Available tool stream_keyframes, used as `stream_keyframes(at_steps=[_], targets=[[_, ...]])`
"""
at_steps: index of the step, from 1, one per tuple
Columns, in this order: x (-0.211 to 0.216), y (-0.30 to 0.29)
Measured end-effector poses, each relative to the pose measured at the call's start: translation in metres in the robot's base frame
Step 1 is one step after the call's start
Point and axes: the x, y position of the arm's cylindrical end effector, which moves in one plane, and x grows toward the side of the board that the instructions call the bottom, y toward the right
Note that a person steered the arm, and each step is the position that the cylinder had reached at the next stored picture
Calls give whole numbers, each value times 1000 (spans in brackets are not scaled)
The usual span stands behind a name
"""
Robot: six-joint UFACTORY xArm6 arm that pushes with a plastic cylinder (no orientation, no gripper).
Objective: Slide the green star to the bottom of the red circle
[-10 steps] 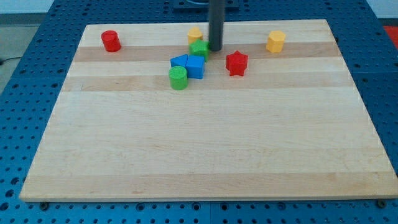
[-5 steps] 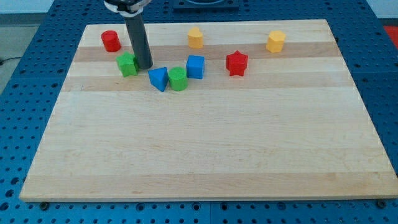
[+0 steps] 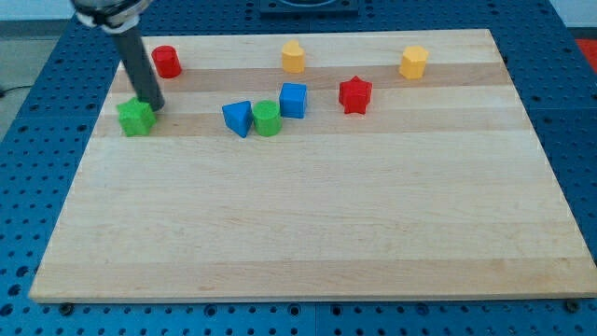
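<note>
The green star [image 3: 136, 118] lies near the board's left edge, below and to the left of the red circle [image 3: 167, 62], which stands at the top left. My tip [image 3: 153, 105] rests against the star's upper right side. The dark rod rises from there toward the view's top left, passing left of the red circle.
A blue triangular block [image 3: 238, 118], a green cylinder [image 3: 267, 119] and a blue cube [image 3: 293, 100] cluster at centre top. A red star [image 3: 354, 94] lies to their right. Two yellow blocks sit at the top, one mid-board [image 3: 294, 57] and one to the right [image 3: 413, 63]. The board's left edge [image 3: 89, 159] is close to the green star.
My tip has swept from the top centre to the left, pushing the green star out of the cluster and down-left past the red circle. The blue triangular block shifted early on.
</note>
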Motion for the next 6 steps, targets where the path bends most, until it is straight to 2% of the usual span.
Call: stream_keyframes(at_steps=[1,2,3,4,5,6], targets=[[18,-11],[18,-8],[-6,-7],[-13,-53],[38,-69],[48,-42]])
